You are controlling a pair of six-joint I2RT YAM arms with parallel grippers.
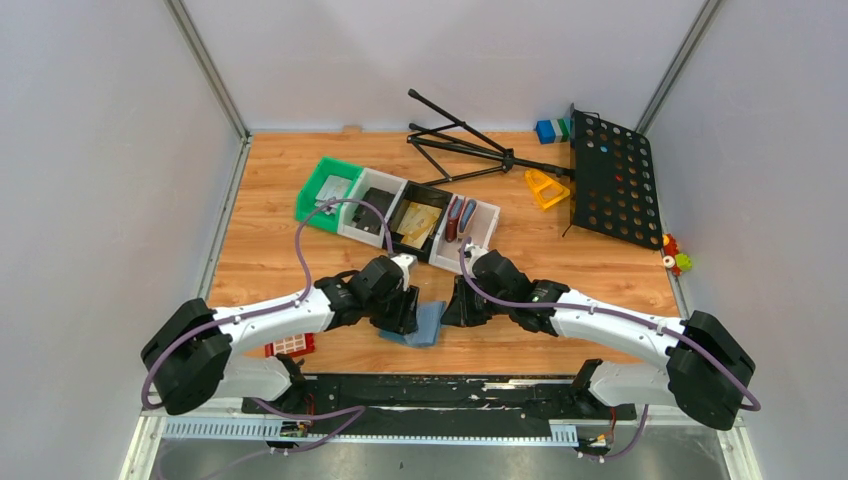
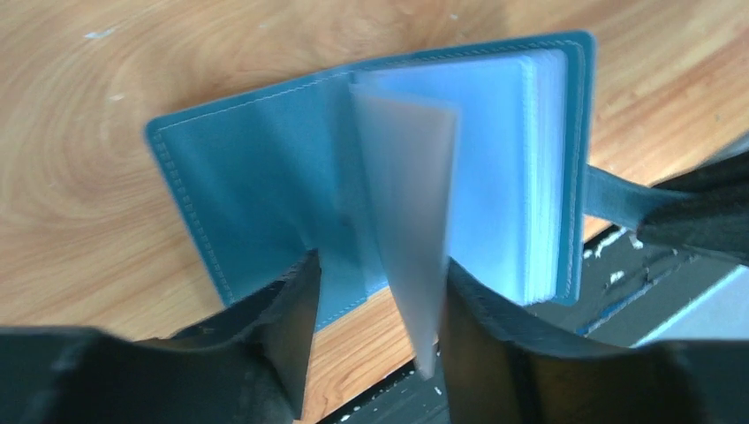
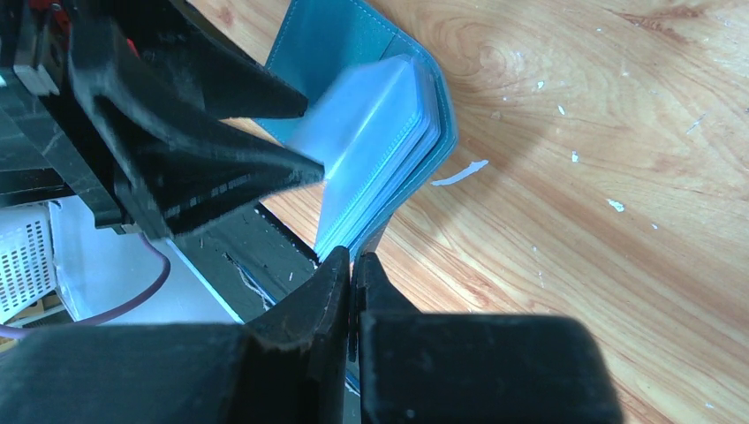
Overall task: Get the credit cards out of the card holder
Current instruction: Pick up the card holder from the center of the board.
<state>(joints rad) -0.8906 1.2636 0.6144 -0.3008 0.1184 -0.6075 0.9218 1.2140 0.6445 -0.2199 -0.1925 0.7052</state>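
Left gripper, jaws apart, straddles a single clear sleeve that stands up, blurred, from the open card holder. One of its fingers is over the card holder's bare inner cover, and the other is beside the stacked side. Right gripper, jaws pressed together, is clamped on a strip at the card holder's outer edge, on the side where the other sleeves lie in a thick pale-blue stack.

The slate-blue card holder lies open on the wooden table, between the two grippers, with the table's near edge just beside it. Whether the sleeves hold credit cards cannot be told from any view.

Beyond the card holder runs a slanted row of bins, green at its left end, then white, black and white. The last bin holds a dark red wallet and a bluish-grey wallet standing on edge. Farther beyond lie a folded black stand and a black perforated panel. A small red basket sits well to the card holder's left.
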